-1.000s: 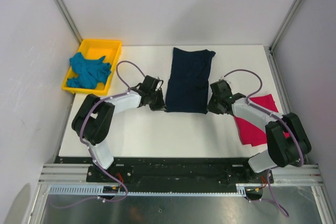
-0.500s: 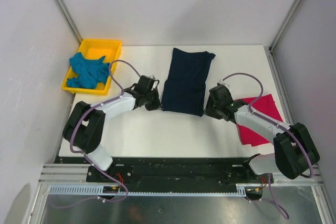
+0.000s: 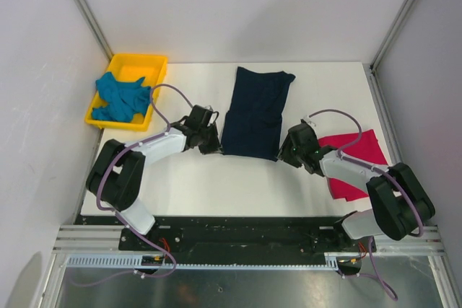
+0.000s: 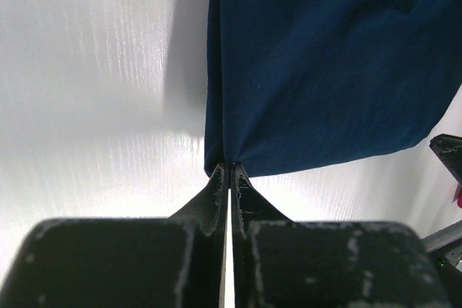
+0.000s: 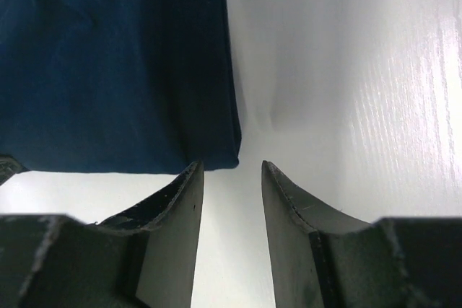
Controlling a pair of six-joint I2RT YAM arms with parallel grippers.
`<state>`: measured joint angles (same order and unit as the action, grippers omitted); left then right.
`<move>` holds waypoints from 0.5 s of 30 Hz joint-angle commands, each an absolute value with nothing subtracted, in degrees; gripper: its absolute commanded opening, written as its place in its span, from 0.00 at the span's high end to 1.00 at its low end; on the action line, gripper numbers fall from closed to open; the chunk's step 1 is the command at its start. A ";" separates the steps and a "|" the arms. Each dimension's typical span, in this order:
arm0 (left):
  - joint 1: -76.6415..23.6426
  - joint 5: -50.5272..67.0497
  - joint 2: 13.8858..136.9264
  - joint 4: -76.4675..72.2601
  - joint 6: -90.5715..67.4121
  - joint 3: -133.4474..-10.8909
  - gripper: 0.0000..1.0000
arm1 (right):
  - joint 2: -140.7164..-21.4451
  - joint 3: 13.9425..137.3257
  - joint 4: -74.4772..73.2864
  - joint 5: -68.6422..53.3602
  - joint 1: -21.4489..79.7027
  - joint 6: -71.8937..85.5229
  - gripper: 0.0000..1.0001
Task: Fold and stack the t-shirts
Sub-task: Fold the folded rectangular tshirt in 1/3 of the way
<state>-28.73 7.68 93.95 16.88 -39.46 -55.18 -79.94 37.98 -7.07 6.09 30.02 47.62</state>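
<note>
Three shirts, two arms, top and wrist views. The navy shirt lies mid-table as a long narrow band running away from the arms, apparently already folded lengthwise, which leaves its short near hem facing both grippers. The left gripper has its jaws pressed together on the near-left corner of that hem. The shadow beside the cloth edge suggests the corner is raised slightly off the table.

The right gripper sits at the near-right corner with its jaws parted and nothing between them. The cloth corner lies just ahead of its left fingertip, touching or nearly so. Holding both hem corners would let the band be carried over evenly, so the likely step is a crosswise fold. It calls first for the right jaws to advance a little and close on their corner; one-sided lifting would skew the fold.

The pink shirt lies at the right side of the table, well apart from the navy shirt and partly under the right arm, so its fold cannot be judged. The teal shirt is bunched in the yellow tray at far left, not yet folded. No stack is formed.
</note>
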 commanded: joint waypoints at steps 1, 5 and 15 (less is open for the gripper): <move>-28.39 7.76 93.66 16.65 -39.02 -54.75 1.00 | -81.14 36.96 -1.03 6.76 29.80 50.04 0.58; -28.39 7.90 93.90 16.64 -38.96 -54.91 1.00 | -82.28 36.57 1.69 6.30 29.75 50.67 0.59; -28.34 8.07 94.62 16.64 -38.85 -54.66 1.00 | -84.69 36.56 4.54 4.82 29.48 52.62 0.65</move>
